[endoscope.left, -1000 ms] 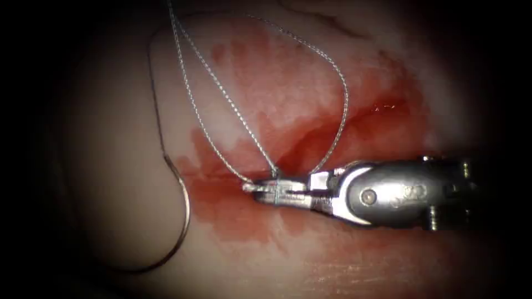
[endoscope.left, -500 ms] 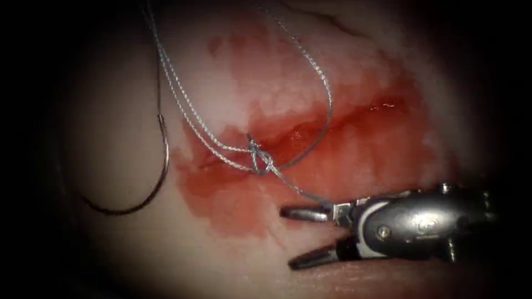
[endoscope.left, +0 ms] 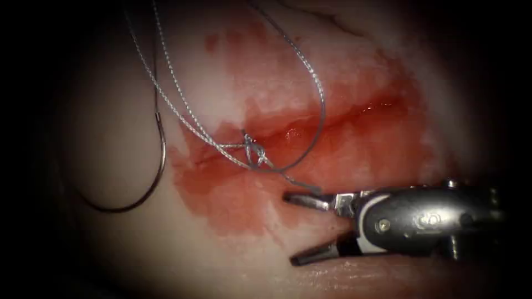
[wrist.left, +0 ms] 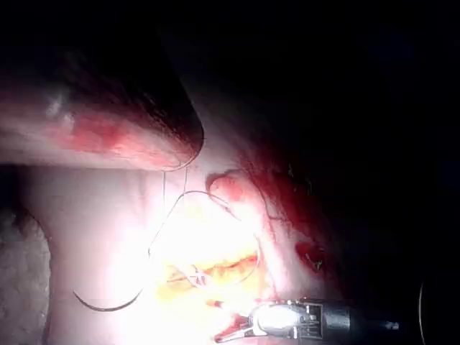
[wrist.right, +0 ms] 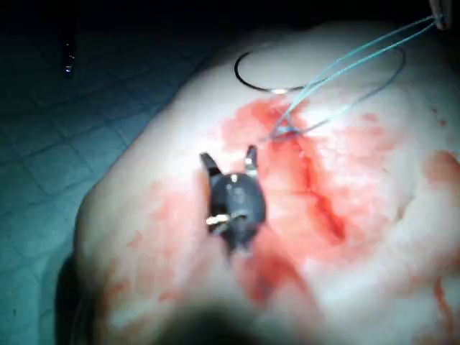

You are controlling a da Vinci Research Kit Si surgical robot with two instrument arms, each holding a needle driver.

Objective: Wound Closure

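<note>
My right tool (endoscope.left: 289, 228) lies low on the right side of the tissue (endoscope.left: 111, 138), jaws open and holding nothing. It also shows in the left wrist view (wrist.left: 215, 321) and in its own view (wrist.right: 229, 158). A knot (endoscope.left: 254, 152) sits on the cut (endoscope.left: 343, 119), with a short thread tail (endoscope.left: 302, 185) ending just by the upper jaw. A loop of thread (endoscope.left: 321, 105) arcs above the knot, and two strands run up and left out of the picture. The curved needle (endoscope.left: 160, 169) lies free on the tissue left of the cut, not in it. My left tool is shut.
Red fluid (endoscope.left: 233, 205) spreads around the cut and below the knot. The tissue rounds off into darkness at the left. In the right wrist view the needle (wrist.right: 248, 83) lies beyond the knot (wrist.right: 284, 129), near the tissue's far edge.
My right jaws opened and let go of the thread end, then drew back down and right. The knot came down onto the cut. The needle slid left and upward.
</note>
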